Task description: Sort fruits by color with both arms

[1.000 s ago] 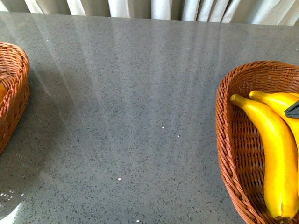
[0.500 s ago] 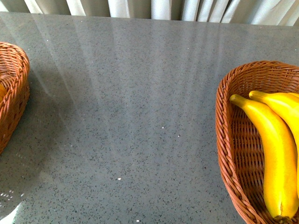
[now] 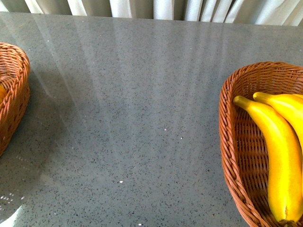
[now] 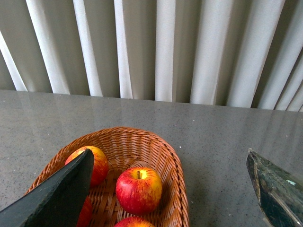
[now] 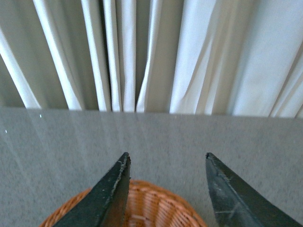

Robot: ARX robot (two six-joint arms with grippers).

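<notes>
In the front view two yellow bananas (image 3: 279,161) lie in the wicker basket (image 3: 232,156) at the right edge. Neither arm shows there. In the left wrist view my left gripper (image 4: 170,156) is open and empty above a wicker basket (image 4: 170,161). That basket holds red-and-yellow apples: one in the middle (image 4: 138,189), one behind the near finger (image 4: 98,163), one at the frame's edge (image 4: 134,222). In the right wrist view my right gripper (image 5: 166,156) is open and empty above the far rim of a wicker basket (image 5: 151,201); the bananas are out of that view.
The grey speckled table (image 3: 142,118) stretches between the two baskets. The left basket (image 3: 14,94) shows only its edge in the front view. White curtains (image 3: 156,8) hang behind the table's far edge.
A black gripper tip showed over the bananas at the right edge earlier; it has left the front view. The bananas and baskets have not moved.
</notes>
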